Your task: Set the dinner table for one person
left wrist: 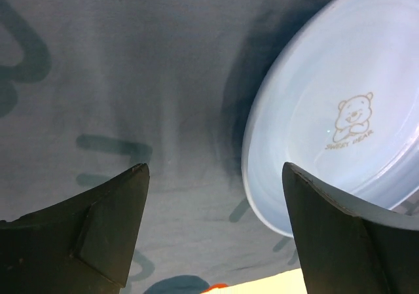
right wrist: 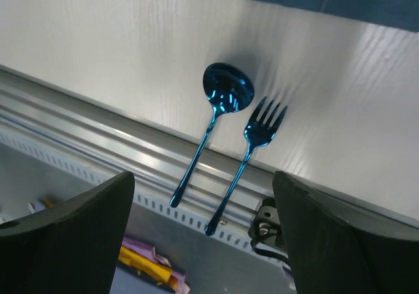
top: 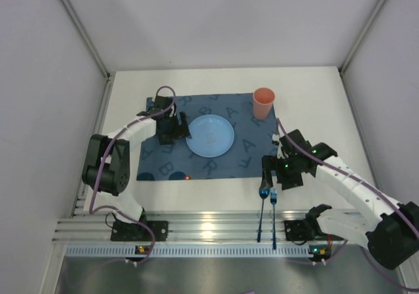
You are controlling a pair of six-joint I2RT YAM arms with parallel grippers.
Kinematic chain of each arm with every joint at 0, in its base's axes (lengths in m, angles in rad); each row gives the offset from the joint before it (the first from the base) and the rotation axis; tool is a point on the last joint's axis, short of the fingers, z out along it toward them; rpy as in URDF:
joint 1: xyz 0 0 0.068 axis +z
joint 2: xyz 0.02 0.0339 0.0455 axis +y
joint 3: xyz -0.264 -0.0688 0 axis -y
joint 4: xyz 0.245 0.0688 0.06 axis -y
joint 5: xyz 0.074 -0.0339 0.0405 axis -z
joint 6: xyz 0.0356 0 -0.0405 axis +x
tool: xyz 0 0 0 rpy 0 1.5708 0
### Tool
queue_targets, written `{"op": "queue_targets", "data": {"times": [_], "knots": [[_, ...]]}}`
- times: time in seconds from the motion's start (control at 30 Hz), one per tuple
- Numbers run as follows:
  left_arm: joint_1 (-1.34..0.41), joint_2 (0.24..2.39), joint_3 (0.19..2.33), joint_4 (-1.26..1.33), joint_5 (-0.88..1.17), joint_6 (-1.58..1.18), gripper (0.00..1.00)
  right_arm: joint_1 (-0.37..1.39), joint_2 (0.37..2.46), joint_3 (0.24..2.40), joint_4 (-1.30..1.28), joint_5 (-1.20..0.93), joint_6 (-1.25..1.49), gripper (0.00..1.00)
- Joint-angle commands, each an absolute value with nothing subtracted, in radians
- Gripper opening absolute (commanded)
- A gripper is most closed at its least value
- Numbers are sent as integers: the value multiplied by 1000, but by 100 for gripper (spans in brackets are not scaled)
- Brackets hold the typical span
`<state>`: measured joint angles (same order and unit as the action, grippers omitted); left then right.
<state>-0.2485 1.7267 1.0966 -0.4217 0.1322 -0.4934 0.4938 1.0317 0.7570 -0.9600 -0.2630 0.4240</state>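
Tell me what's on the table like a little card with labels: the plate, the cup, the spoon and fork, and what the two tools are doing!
plate: light blue, bear picture inside, lying on the dark blue letter mat
cup: orange, upright, at the mat's far right corner
spoon and fork: shiny blue, side by side off the mat, heads on the white table, handles across the metal rail
left tool: open, empty, beside the plate's rim
right tool: open, empty, above the spoon and fork

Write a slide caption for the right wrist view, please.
Open right tool above blue spoon and fork lying across the aluminium rail.
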Motion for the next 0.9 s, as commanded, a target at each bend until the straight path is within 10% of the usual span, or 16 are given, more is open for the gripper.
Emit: {"op": "queue_targets", "data": {"times": [0.0, 0.37, 0.87], "knots": [[-245, 1622, 1088, -434, 92, -474, 88, 581, 1074, 755, -873, -295, 495, 86], [-245, 1413, 1055, -561, 61, -474, 88, 842, 1173, 695, -821, -186, 698, 45], [-244, 1226, 979, -669, 20, -449, 88, 956, 1368, 637, -721, -78, 815, 34]]}}
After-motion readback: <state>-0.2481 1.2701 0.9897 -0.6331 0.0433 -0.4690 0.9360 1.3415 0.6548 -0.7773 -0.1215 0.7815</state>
